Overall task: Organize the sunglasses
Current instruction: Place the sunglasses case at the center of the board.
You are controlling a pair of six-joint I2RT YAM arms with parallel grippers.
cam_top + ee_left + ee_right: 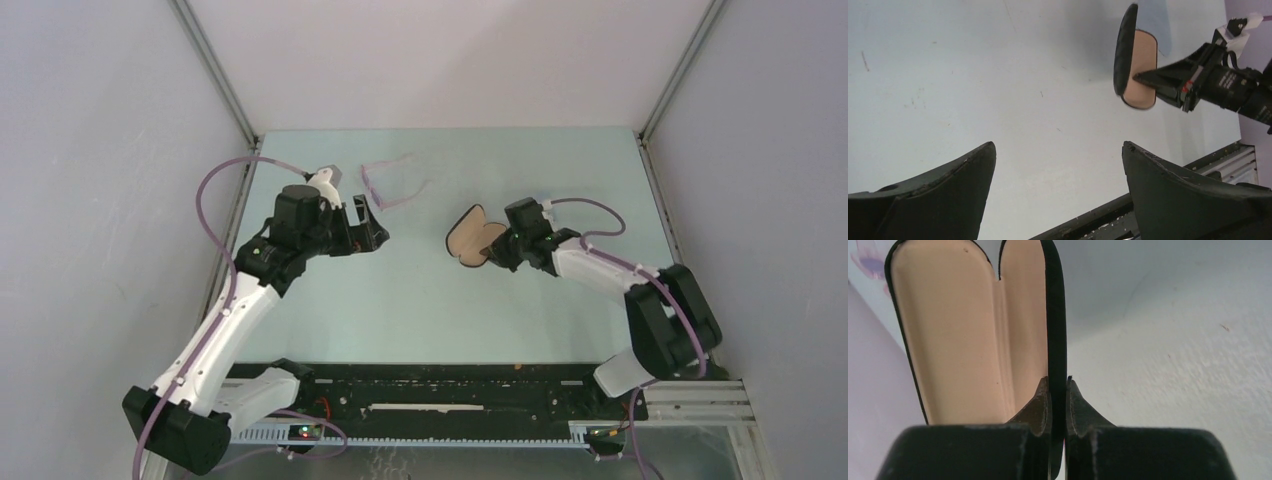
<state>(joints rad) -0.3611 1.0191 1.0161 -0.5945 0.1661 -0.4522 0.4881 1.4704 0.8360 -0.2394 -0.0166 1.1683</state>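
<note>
One pale blue-green table [420, 320] fills the floor of a white-walled enclosure, its surface smooth with a few faint scuffs. Two arms reach over it from the near edge.

The left gripper [372, 222] sits left of centre with its dark, curved fingers [948, 190] spread as wide as they go and nothing between them. The right gripper [492, 245] is right of centre. Its fingers are pinched nearly together on the thin black wall of the case [468, 235], one fingertip on the tan lining and one outside.

The single case is an oblong, round-ended shell held open above the table, black outside and smooth tan inside. A wide stretch of tabletop separates it from the left gripper.

The one pair of sunglasses [392, 185] lies on the table just beyond the left gripper, left of the case and well clear of the far and left edges. Its frame is thin and translucent pinkish-purple, with purple-tinted lenses.
</note>
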